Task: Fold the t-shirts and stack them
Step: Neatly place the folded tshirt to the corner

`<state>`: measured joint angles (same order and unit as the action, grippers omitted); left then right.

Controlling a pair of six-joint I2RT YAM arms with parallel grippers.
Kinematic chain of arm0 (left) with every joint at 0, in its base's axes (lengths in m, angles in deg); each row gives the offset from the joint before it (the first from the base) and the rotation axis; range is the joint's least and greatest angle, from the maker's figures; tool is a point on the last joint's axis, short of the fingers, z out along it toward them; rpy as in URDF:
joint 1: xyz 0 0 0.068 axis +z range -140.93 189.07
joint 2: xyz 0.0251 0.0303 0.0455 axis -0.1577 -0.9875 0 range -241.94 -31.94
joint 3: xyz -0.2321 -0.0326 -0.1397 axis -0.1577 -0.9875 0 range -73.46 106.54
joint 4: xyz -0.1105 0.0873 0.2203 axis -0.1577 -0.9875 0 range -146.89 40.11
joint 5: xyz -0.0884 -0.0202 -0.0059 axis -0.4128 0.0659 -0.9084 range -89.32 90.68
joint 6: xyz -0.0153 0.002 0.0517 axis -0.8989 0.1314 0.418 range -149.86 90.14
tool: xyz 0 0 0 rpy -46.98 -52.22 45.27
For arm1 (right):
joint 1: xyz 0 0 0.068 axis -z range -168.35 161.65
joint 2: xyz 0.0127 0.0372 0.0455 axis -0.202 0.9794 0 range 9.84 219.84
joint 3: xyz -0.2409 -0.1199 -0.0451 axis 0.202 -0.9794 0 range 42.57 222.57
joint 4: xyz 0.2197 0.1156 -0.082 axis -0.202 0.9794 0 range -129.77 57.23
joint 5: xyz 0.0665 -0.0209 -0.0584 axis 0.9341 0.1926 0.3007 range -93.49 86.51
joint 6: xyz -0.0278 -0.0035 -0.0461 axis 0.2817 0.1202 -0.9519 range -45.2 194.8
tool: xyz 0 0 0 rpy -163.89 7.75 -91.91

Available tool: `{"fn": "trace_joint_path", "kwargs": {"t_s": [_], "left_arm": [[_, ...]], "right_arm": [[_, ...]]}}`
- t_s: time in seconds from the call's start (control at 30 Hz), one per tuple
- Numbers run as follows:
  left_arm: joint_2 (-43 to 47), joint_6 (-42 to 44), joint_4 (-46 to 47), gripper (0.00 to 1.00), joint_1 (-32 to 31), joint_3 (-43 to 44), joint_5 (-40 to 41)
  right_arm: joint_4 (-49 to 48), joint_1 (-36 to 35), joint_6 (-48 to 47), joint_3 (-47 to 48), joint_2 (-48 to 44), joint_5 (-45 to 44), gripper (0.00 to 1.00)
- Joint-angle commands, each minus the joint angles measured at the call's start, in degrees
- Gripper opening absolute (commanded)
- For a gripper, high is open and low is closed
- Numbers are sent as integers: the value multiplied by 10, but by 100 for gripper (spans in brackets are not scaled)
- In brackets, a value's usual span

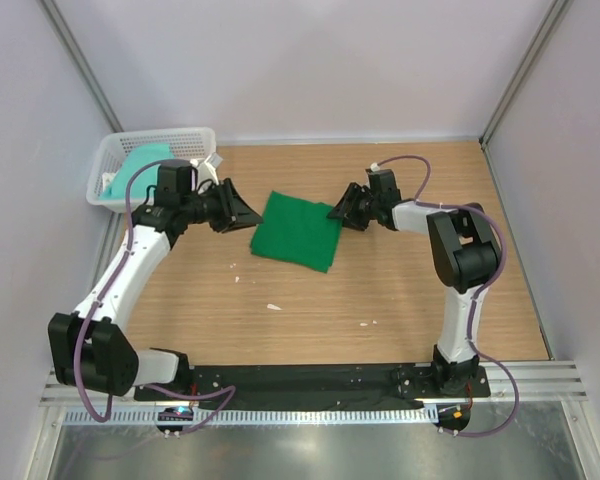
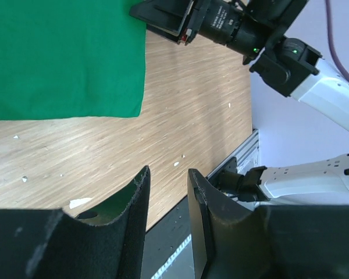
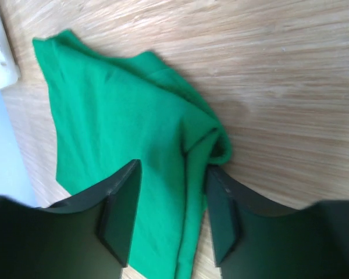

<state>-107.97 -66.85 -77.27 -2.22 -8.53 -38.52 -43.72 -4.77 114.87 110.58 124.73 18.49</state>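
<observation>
A deep green t-shirt lies folded into a rough square on the wooden table. A paler mint-teal t-shirt sits bunched in the white basket. My left gripper hovers at the green shirt's left edge, its jaws open and empty; in the left wrist view the shirt lies beyond the fingertips. My right gripper is at the shirt's far right corner. In the right wrist view its jaws are open and straddle the shirt's rolled folded edge without pinching it.
The white lattice basket stands at the back left corner, and a bit of it shows in the right wrist view. Small white specks lie on the wood in front of the shirt. Grey walls enclose the table on three sides.
</observation>
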Motion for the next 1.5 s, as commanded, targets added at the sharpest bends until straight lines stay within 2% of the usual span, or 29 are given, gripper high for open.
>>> {"fn": "trace_joint_path", "kwargs": {"t_s": [0.0,0.2,0.23,0.27,0.33,0.37,0.4,0.53,0.57,0.63,0.77,0.9,1.03,1.07,1.17,1.47], "left_arm": [[24,17,-9,34,14,18,-23],[32,8,-10,34,18,25,-39],[32,3,-5,34,18,18,-43],[34,-3,6,34,18,14,-51],[39,-9,13,34,18,3,-54],[42,-9,15,34,18,0,-55],[43,-8,15,34,18,-2,-56],[49,-22,36,34,18,-25,-69],[50,-26,48,34,18,-29,-73],[48,-38,58,34,18,-35,-85],[47,-62,96,34,13,-46,-101],[40,-78,121,34,4,-50,-112],[31,-89,135,33,-13,-45,-120],[29,-91,142,33,-18,-45,-123],[26,-96,147,33,-31,-43,-127],[27,-99,154,33,-68,-34,-134]], "right_arm": [[11,-11,47,9,31,-46,52],[29,-22,84,13,35,-77,29],[29,-22,86,6,34,-79,24],[29,-21,89,2,31,-81,16],[19,-18,101,-22,18,-82,10],[16,-11,120,-36,9,-84,3],[22,-6,129,-50,-6,-102,2],[70,31,157,-166,-113,-177,2],[85,41,158,-185,-168,-189,2],[140,83,144,-226,-221,-217,2],[289,158,95,-251,-330,-260,2],[425,266,52,-266,-432,-290,2],[493,396,24,-285,-522,-276,2],[501,454,11,-290,-531,-269,2],[516,543,-19,-297,-554,-260,2],[506,731,-37,-300,-567,-250,2]]}}
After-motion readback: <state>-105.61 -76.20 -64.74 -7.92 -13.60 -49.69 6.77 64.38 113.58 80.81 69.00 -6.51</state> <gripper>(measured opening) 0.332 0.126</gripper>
